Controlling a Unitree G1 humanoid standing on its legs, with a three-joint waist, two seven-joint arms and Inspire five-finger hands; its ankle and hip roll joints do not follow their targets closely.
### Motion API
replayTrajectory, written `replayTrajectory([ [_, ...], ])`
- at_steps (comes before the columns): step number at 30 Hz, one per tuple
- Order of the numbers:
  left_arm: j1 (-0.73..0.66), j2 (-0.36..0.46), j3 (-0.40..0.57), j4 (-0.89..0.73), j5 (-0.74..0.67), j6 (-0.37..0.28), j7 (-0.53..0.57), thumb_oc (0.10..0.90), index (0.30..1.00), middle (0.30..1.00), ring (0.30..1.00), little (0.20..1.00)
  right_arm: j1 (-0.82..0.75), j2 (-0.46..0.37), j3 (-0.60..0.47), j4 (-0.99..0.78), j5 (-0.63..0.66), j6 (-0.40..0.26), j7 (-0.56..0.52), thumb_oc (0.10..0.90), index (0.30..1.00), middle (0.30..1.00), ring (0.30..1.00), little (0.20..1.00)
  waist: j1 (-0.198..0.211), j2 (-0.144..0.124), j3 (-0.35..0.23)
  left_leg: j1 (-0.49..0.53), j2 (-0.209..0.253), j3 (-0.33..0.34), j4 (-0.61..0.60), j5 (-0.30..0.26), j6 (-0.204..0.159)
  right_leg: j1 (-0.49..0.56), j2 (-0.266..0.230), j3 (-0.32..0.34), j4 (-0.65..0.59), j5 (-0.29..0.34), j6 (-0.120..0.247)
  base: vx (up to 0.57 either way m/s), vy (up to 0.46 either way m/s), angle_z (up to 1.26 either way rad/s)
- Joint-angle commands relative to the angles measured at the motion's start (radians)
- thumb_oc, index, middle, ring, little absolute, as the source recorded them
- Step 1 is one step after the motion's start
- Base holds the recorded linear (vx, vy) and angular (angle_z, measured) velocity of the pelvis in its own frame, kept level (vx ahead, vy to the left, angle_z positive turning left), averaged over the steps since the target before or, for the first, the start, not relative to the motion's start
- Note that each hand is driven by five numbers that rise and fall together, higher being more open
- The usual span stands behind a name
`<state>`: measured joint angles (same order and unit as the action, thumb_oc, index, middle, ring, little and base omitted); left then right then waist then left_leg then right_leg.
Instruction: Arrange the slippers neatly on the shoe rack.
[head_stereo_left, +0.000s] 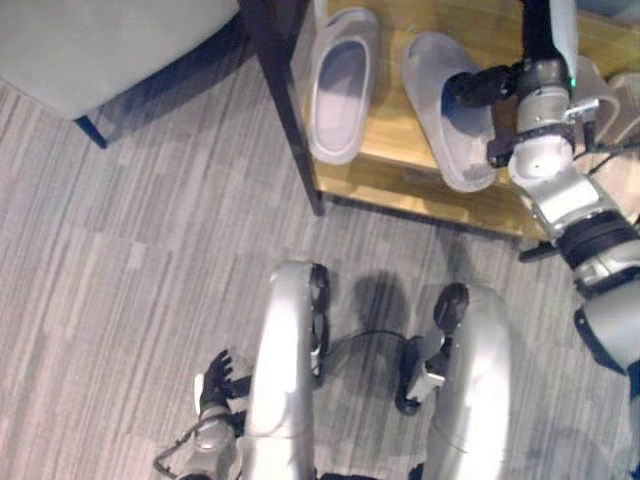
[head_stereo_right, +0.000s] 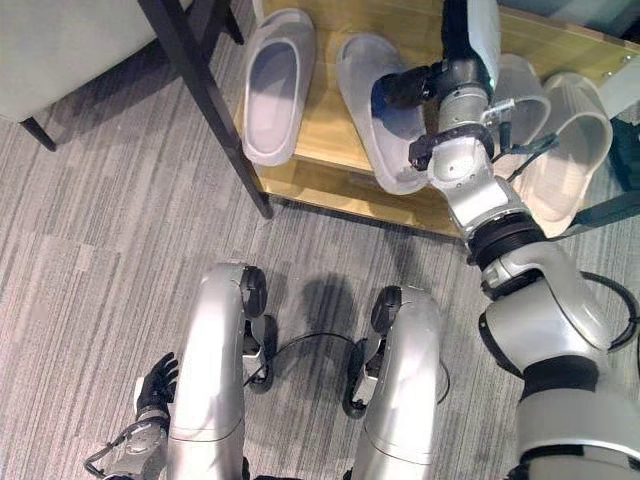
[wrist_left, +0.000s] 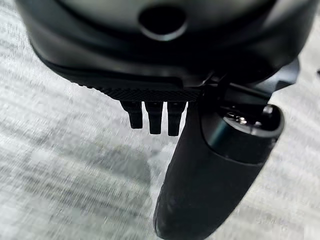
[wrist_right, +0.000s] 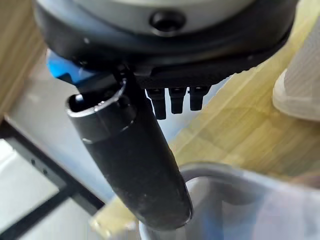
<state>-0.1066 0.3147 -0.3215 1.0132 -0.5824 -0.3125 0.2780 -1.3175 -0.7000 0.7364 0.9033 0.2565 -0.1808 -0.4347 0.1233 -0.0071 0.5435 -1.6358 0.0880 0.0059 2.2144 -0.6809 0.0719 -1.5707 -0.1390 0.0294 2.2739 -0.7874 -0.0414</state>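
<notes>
A: Which step?
B: Lining up the lilac pair on the rack. Right hand sits on the right slipper, which lies near the rack's front edge, heel angled toward it. Thumb lies over the slipper's rim in the right wrist view, fingers look straight, so pressing, not gripping, I'd say.
A: The other one?
B: Left slipper lies at the rack's left end, beside the dark post, a gap between the two. A white pair lies toward the right end.
A: Left hand?
B: Left hand hangs low over the carpet, fingers relaxed, holding nothing.
A: Next?
B: Probably nudge the right slipper back and parallel to its mate. Needs a light push so it doesn't slide off the front edge.
</notes>
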Motion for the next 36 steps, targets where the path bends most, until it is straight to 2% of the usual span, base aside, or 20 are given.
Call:
replayTrajectory([
  [1,0.022,-0.002,-0.052,0.025,0.000,-0.004,-0.018,0.800,0.900,0.900,0.900,0.900,-0.226,-0.044,0.021,-0.062,-0.002,-0.031,0.020,0.800,0.900,0.900,0.900,0.900,0.041,-0.007,-0.023,0.066,-0.023,-0.141,0.033,-0.144,0.000,0.001,-0.024,0.097,-0.004,0.030,-0.053,-0.01,0.021,-0.03],
  [6,0.016,-0.014,-0.048,0.049,0.007,0.005,-0.027,0.800,0.900,0.900,0.900,0.900,-0.208,-0.060,0.021,-0.113,-0.011,-0.045,0.021,0.800,0.900,0.900,0.900,0.900,0.033,-0.009,-0.023,0.066,-0.021,-0.140,0.028,-0.141,0.001,0.001,-0.025,0.096,-0.011,0.030,-0.053,0.00,0.001,-0.01],
  [7,0.019,-0.016,-0.048,0.039,-0.007,0.009,-0.033,0.800,0.900,0.900,0.900,0.900,-0.156,-0.079,-0.041,-0.240,0.015,-0.095,-0.009,0.800,0.900,0.900,0.900,0.900,0.031,-0.008,-0.023,0.066,-0.021,-0.135,0.024,-0.138,0.001,0.001,-0.024,0.096,-0.010,0.030,-0.052,0.00,0.000,0.00],
  [8,0.022,-0.020,-0.040,0.037,-0.015,0.016,-0.049,0.800,0.900,0.900,0.900,0.900,-0.136,-0.089,-0.068,-0.289,0.018,-0.114,-0.019,0.800,0.900,0.900,0.900,0.900,0.029,-0.008,-0.023,0.066,-0.021,-0.135,0.023,-0.138,0.001,0.001,-0.022,0.096,-0.012,0.031,-0.052,0.00,-0.006,-0.03],
  [11,0.042,-0.008,-0.033,0.026,-0.014,0.016,-0.079,0.800,0.900,0.900,0.900,0.900,-0.102,-0.127,-0.120,-0.355,0.003,-0.120,-0.016,0.800,0.900,0.900,0.900,0.900,0.029,-0.007,-0.023,0.066,-0.023,-0.134,0.025,-0.138,0.001,0.001,-0.019,0.097,-0.012,0.031,-0.051,-0.01,-0.006,-0.02],
  [15,0.052,-0.011,-0.018,0.020,-0.036,0.016,-0.107,0.800,0.900,0.900,0.900,0.900,-0.086,-0.162,-0.127,-0.421,0.006,-0.130,0.010,0.800,0.900,0.900,0.900,0.900,0.028,-0.007,-0.023,0.066,-0.023,-0.134,0.023,-0.137,0.000,0.001,-0.017,0.099,-0.014,0.034,-0.050,0.00,0.000,0.00],
  [18,0.083,-0.006,-0.002,0.009,-0.028,0.021,-0.129,0.800,0.900,0.900,0.900,0.900,0.031,-0.211,-0.195,-0.559,0.017,-0.159,0.027,0.800,0.900,0.900,0.900,0.900,0.025,-0.010,-0.023,0.066,-0.028,-0.127,0.015,-0.133,0.000,0.001,-0.017,0.102,-0.021,0.037,-0.051,0.00,0.000,0.00],
  [20,0.083,-0.004,-0.003,0.009,-0.028,0.021,-0.129,0.800,0.900,0.900,0.900,0.900,0.038,-0.212,-0.201,-0.565,0.015,-0.157,0.027,0.800,0.900,0.900,0.900,0.900,0.027,-0.011,-0.023,0.066,-0.028,-0.127,0.015,-0.132,0.000,0.001,-0.017,0.102,-0.021,0.038,-0.051,0.00,0.000,0.00],
  [21,0.073,-0.015,0.012,0.030,-0.021,0.022,-0.122,0.800,0.900,0.900,0.900,0.900,0.116,-0.230,-0.265,-0.656,-0.039,-0.155,0.016,0.800,0.900,0.900,0.900,0.900,0.017,-0.014,-0.023,0.066,-0.030,-0.124,0.009,-0.129,0.000,0.001,-0.016,0.101,-0.026,0.039,-0.049,0.00,0.000,0.00],
  [23,0.067,-0.025,0.021,0.039,-0.017,0.023,-0.123,0.800,0.900,0.900,0.900,0.900,0.185,-0.244,-0.330,-0.699,-0.087,-0.151,0.002,0.800,0.900,0.900,0.900,0.900,0.009,-0.015,-0.023,0.066,-0.034,-0.124,0.008,-0.129,0.001,0.001,-0.013,0.101,-0.026,0.038,-0.050,0.00,0.000,0.00],
  [26,0.066,-0.029,0.013,0.031,-0.018,0.022,-0.131,0.800,0.900,0.900,0.900,0.900,0.246,-0.216,-0.387,-0.676,-0.130,-0.122,-0.021,0.800,0.900,0.900,0.900,0.900,0.009,-0.016,-0.023,0.066,-0.035,-0.123,0.007,-0.129,0.001,0.001,-0.012,0.101,-0.025,0.038,-0.051,0.00,0.000,0.00],
  [30,0.058,-0.025,0.004,0.030,-0.023,0.017,-0.118,0.800,0.900,0.900,0.900,0.900,0.205,-0.181,-0.365,-0.584,-0.159,-0.101,-0.072,0.800,0.900,0.900,0.900,0.900,0.013,-0.009,-0.023,0.066,-0.035,-0.121,0.001,-0.125,0.004,0.001,-0.011,0.098,-0.031,0.038,-0.055,0.00,0.000,0.00],
  [34,0.058,-0.020,0.009,0.034,-0.027,0.014,-0.107,0.800,0.900,0.900,0.900,0.900,0.198,-0.151,-0.372,-0.596,-0.122,-0.128,-0.075,0.800,0.900,0.900,0.900,0.900,0.011,-0.007,-0.023,0.066,-0.035,-0.118,-0.007,-0.120,0.006,0.001,-0.008,0.097,-0.035,0.039,-0.057,0.00,0.000,0.00],
  [36,0.066,-0.021,0.013,0.034,-0.019,0.012,-0.099,0.800,0.900,0.900,0.900,0.900,0.236,-0.140,-0.411,-0.684,-0.098,-0.178,-0.076,0.800,0.900,0.900,0.900,0.900,0.005,-0.005,-0.023,0.066,-0.034,-0.114,-0.010,-0.117,0.007,0.001,-0.006,0.098,-0.040,0.040,-0.056,0.00,0.000,0.00],
])
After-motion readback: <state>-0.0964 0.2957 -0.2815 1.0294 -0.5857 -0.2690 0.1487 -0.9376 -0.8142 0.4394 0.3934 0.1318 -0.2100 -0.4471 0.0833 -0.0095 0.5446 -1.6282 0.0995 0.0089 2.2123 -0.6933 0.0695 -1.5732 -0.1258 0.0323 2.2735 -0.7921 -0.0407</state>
